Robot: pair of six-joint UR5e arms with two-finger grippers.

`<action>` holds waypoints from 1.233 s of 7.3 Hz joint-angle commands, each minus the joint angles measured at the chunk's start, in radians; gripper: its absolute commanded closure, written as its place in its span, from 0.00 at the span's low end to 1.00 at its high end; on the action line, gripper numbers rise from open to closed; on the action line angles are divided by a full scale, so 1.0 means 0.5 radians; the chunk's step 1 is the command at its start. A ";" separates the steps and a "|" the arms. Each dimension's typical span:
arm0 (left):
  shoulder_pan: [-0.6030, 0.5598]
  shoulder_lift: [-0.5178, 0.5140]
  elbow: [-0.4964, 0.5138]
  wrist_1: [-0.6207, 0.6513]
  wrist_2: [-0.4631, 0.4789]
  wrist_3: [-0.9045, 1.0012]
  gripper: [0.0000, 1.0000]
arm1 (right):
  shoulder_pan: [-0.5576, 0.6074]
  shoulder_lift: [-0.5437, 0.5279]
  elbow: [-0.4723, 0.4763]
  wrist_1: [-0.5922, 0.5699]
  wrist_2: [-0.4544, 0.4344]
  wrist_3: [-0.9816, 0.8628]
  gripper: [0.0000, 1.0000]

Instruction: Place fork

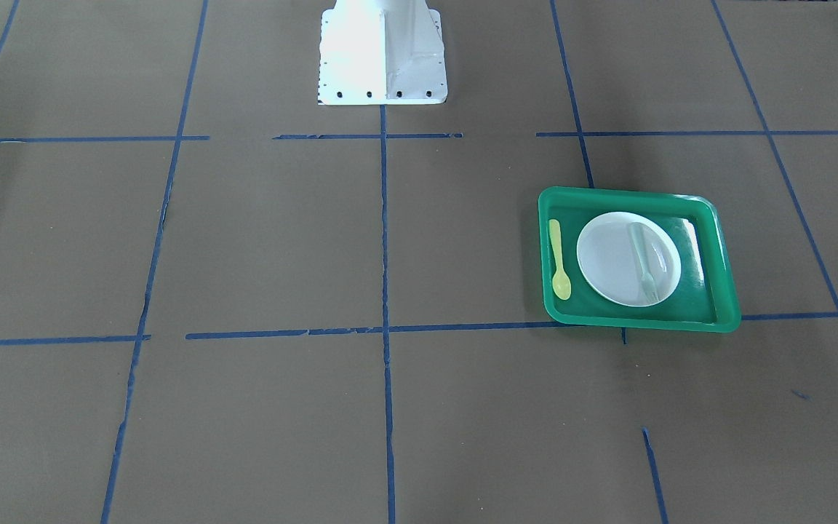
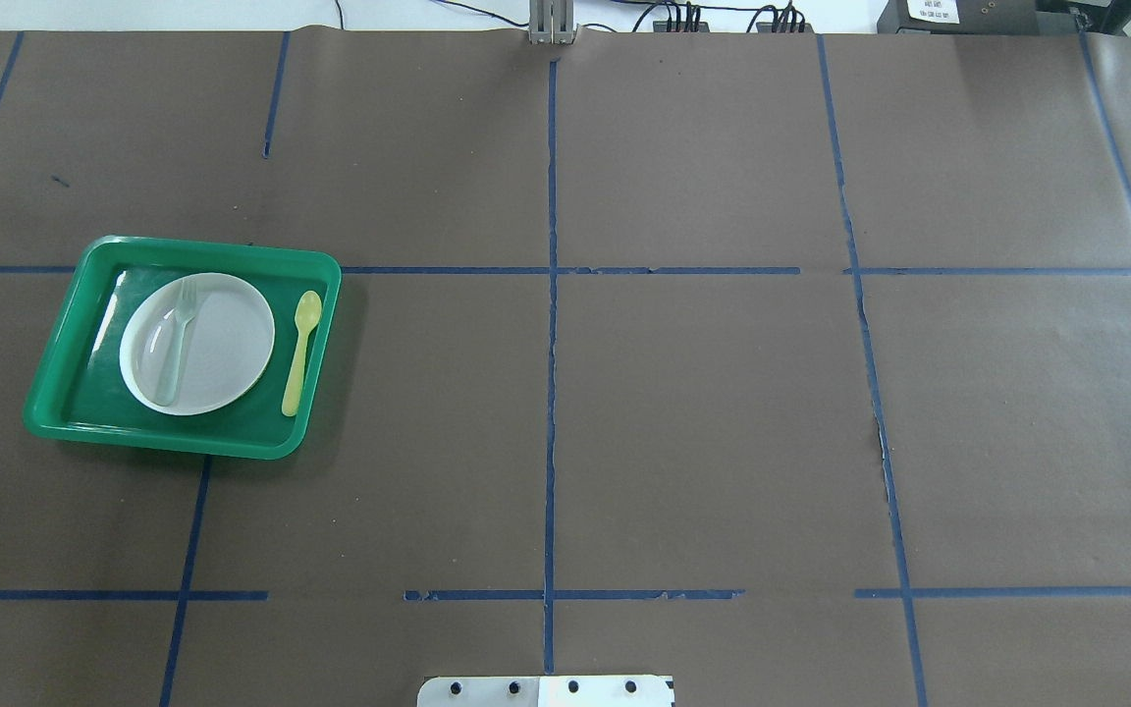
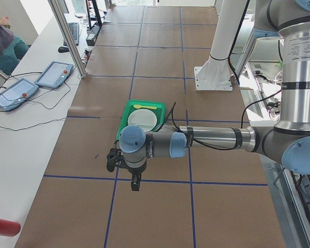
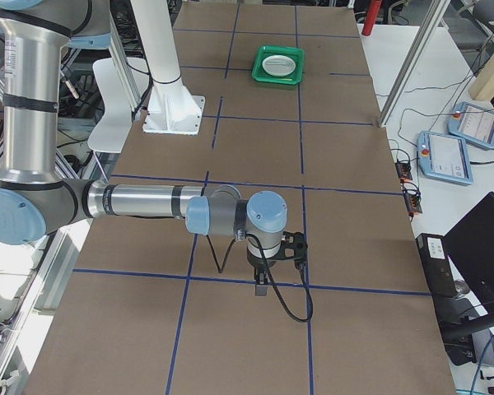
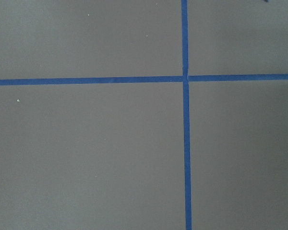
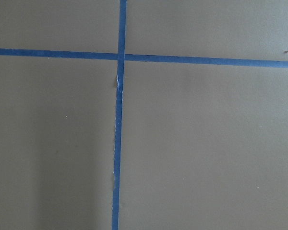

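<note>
The pale translucent fork (image 2: 176, 339) lies on the white plate (image 2: 222, 344) inside the green tray (image 2: 183, 444), tines toward the far side of the table. It also shows in the front-facing view (image 1: 643, 262). My left gripper (image 3: 136, 182) shows only in the exterior left view, hanging over bare table well short of the tray (image 3: 125, 112). My right gripper (image 4: 262, 286) shows only in the exterior right view, far from the tray (image 4: 278, 80). I cannot tell whether either gripper is open or shut. Both wrist views show only brown table and blue tape.
A yellow-green spoon (image 2: 300, 353) lies in the tray beside the plate. The white robot base (image 1: 381, 54) stands at the table's middle edge. Blue tape lines (image 2: 551, 393) grid the brown table. Tablets (image 3: 54, 74) and cables lie on the side bench.
</note>
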 commanded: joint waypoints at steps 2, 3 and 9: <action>0.012 -0.035 -0.004 -0.006 0.003 -0.029 0.00 | 0.000 0.000 -0.002 0.000 0.000 0.003 0.00; 0.015 -0.080 -0.050 -0.006 -0.003 -0.126 0.00 | 0.000 0.000 -0.002 0.000 0.000 0.000 0.00; 0.928 -0.390 -0.523 -0.117 0.140 -1.564 0.00 | 0.000 0.000 0.001 0.000 0.000 0.000 0.00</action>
